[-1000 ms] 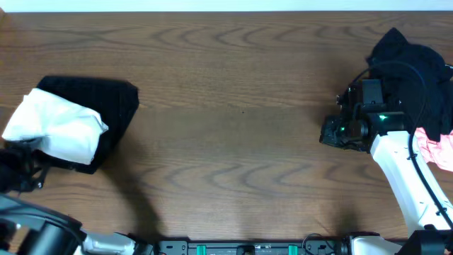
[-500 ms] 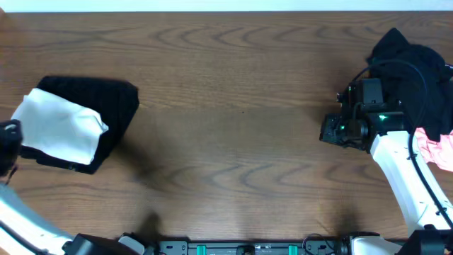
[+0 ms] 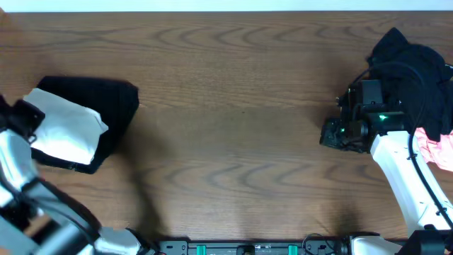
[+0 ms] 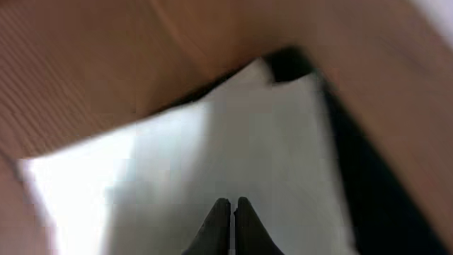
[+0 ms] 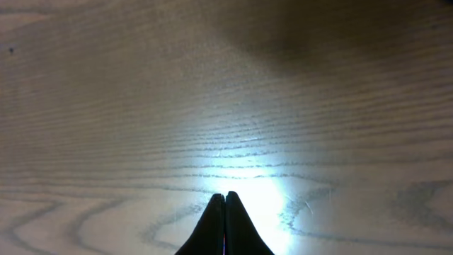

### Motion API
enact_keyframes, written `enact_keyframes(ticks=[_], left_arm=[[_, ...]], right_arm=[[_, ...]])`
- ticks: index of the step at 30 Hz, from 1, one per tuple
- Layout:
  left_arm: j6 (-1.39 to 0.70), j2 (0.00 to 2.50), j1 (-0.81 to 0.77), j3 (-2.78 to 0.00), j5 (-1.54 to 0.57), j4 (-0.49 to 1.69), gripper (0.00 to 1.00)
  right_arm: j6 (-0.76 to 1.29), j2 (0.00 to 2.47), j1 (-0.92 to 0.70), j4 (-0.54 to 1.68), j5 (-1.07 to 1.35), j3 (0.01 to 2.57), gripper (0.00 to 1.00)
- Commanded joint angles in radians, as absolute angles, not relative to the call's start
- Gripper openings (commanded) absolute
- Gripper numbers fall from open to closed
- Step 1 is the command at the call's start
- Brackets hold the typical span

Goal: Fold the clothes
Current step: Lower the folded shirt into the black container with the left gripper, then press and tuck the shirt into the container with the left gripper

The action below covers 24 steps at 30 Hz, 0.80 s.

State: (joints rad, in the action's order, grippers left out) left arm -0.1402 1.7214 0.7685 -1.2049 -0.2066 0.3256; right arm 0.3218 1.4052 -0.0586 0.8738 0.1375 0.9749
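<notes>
A: Here, on the bench [image 3: 233, 142]: white garment [image 3: 67, 127] folded atop a folded black garment [image 3: 113, 95], far left; black heap [image 3: 410, 57] and pink garment [image 3: 440, 150], far right
B: Grippers?
A: The left gripper [image 4: 231, 205] is clenched, seemingly empty, above the white fold; the right gripper [image 5: 224, 202] is clenched over bare wood. Likely best: lift left straight up, sparing the fold; open right before taking one heap layer

Table [image 3: 233, 142] left end: folded top [image 3: 64, 127] lies on second folded garment [image 3: 110, 99], left claw [image 4: 231, 205] over the top. Far right: loose heap [image 3: 410, 60], right claw [image 3: 331, 134] front-left of it, over table.
</notes>
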Motion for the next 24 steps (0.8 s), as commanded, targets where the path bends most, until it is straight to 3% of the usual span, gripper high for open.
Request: enact_keyframes(ticks=[1,14,24], left_arm=[[-0.124,1.869,0.761,-1.212,-0.2,0.304,0.06],[-0.09,2.148,0.564,-1.212,-0.197,0.343,0.06],[-0.46,2.147,0.532,-1.205,-0.089,0.561,0.06]], right_arm=[[0.318,1.406,-0.067,0.883,0.131,0.98,0.01],[0.344,1.406,-0.067,0.892,0.139,0.98,0.01],[0.344,1.406,-0.067,0.895,0.139,0.98,0.01]])
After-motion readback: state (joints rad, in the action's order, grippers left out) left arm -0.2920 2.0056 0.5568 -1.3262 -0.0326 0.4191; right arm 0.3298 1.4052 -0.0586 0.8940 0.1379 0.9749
